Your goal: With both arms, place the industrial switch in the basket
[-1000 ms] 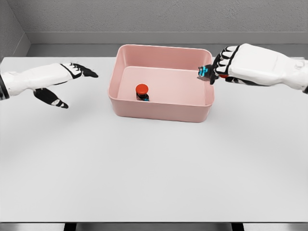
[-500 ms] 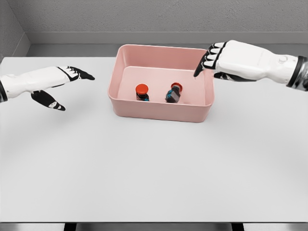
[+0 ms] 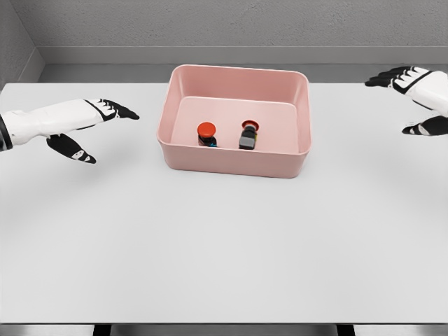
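A white table [image 3: 224,245] is seen in the foreground. At mid-depth the left hand [image 3: 84,122] is held above the table, left of the basket [image 3: 231,162] and apart from it — its fingers are spread and nothing is gripped. The pink basket stands on the table at centre. Two switches lie inside on its floor: one [image 3: 206,134] with its red cap up, left of centre, and a second [image 3: 248,134] just beside it to the right. The right hand [image 3: 413,94] is found at the right edge, well apart from the basket — fingers apart, nothing held.
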`<state>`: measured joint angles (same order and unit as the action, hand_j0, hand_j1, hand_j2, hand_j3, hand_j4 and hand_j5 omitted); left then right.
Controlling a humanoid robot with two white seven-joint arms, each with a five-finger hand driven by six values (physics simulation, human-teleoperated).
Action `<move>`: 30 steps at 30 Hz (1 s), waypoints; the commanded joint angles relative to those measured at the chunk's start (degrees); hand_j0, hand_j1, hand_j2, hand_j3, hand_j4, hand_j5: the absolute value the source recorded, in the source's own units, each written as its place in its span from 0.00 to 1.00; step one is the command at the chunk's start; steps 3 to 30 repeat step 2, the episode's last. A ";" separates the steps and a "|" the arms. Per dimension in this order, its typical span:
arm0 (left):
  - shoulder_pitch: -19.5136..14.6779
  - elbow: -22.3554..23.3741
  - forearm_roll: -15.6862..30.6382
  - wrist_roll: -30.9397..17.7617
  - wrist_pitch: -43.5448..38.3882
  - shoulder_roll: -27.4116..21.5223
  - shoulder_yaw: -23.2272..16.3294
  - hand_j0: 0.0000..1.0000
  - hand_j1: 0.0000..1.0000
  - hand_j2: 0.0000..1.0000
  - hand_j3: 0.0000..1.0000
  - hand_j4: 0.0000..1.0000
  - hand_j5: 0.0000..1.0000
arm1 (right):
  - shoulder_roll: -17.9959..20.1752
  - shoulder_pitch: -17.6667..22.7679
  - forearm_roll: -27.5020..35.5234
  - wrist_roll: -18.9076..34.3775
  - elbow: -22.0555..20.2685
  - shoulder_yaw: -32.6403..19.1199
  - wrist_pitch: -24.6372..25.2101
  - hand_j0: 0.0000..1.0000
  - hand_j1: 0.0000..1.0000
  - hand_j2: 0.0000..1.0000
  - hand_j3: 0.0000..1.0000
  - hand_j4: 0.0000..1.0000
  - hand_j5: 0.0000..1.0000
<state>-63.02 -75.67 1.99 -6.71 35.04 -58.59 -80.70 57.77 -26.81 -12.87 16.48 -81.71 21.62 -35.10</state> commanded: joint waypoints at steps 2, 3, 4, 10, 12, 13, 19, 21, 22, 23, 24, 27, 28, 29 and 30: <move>0.00 0.08 0.38 0.03 -0.04 0.14 -0.16 1.00 1.00 1.00 1.00 1.00 1.00 | 0.32 0.70 0.92 -0.05 -1.00 0.00 0.10 1.00 1.00 1.00 1.00 1.00 1.00; 0.00 0.08 0.38 0.03 -0.04 0.14 -0.16 1.00 1.00 1.00 1.00 1.00 1.00 | 0.32 0.70 0.92 -0.05 -1.00 0.00 0.10 1.00 1.00 1.00 1.00 1.00 1.00; 0.00 0.08 0.38 0.03 -0.04 0.14 -0.16 1.00 1.00 1.00 1.00 1.00 1.00 | 0.32 0.70 0.92 -0.05 -1.00 0.00 0.10 1.00 1.00 1.00 1.00 1.00 1.00; 0.00 0.08 0.38 0.03 -0.04 0.14 -0.16 1.00 1.00 1.00 1.00 1.00 1.00 | 0.32 0.70 0.92 -0.05 -1.00 0.00 0.10 1.00 1.00 1.00 1.00 1.00 1.00; 0.00 0.08 0.38 0.03 -0.04 0.14 -0.16 1.00 1.00 1.00 1.00 1.00 1.00 | 0.32 0.70 0.92 -0.05 -1.00 0.00 0.10 1.00 1.00 1.00 1.00 1.00 1.00; 0.00 0.08 0.38 0.03 -0.04 0.14 -0.16 1.00 1.00 1.00 1.00 1.00 1.00 | 0.32 0.70 0.92 -0.05 -1.00 0.00 0.10 1.00 1.00 1.00 1.00 1.00 1.00; 0.00 0.08 0.38 0.03 -0.04 0.14 -0.16 1.00 1.00 1.00 1.00 1.00 1.00 | 0.32 0.70 0.92 -0.05 -1.00 0.00 0.10 1.00 1.00 1.00 1.00 1.00 1.00; 0.00 0.08 0.38 0.03 -0.04 0.14 -0.16 1.00 1.00 1.00 1.00 1.00 1.00 | 0.32 0.70 0.92 -0.05 -1.00 0.00 0.10 1.00 1.00 1.00 1.00 1.00 1.00; 0.00 0.08 0.38 0.03 -0.04 0.14 -0.16 1.00 1.00 1.00 1.00 1.00 1.00 | 0.32 0.70 0.92 -0.05 -1.00 0.00 0.10 1.00 1.00 1.00 1.00 1.00 1.00; 0.00 0.08 0.38 0.03 -0.04 0.14 -0.16 1.00 1.00 1.00 1.00 1.00 1.00 | 0.32 0.70 0.92 -0.05 -1.00 0.00 0.10 1.00 1.00 1.00 1.00 1.00 1.00; 0.00 0.08 0.38 0.03 -0.04 0.14 -0.16 1.00 1.00 1.00 1.00 1.00 1.00 | 0.32 0.70 0.92 -0.05 -1.00 0.00 0.10 1.00 1.00 1.00 1.00 1.00 1.00; 0.00 0.08 0.38 0.03 -0.04 0.14 -0.16 1.00 1.00 1.00 1.00 1.00 1.00 | 0.32 0.70 0.92 -0.05 -1.00 0.00 0.10 1.00 1.00 1.00 1.00 1.00 1.00; 0.00 0.08 0.38 0.03 -0.04 0.14 -0.16 1.00 1.00 1.00 1.00 1.00 1.00 | 0.32 0.70 0.92 -0.05 -1.00 0.00 0.10 1.00 1.00 1.00 1.00 1.00 1.00; 0.00 0.08 0.38 0.03 -0.04 0.14 -0.16 1.00 1.00 1.00 1.00 1.00 1.00 | 0.32 0.70 0.92 -0.05 -1.00 0.00 0.10 1.00 1.00 1.00 1.00 1.00 1.00; 0.00 0.08 0.38 0.03 -0.04 0.14 -0.16 1.00 1.00 1.00 1.00 1.00 1.00 | 0.32 0.70 0.92 -0.05 -1.00 0.00 0.10 1.00 1.00 1.00 1.00 1.00 1.00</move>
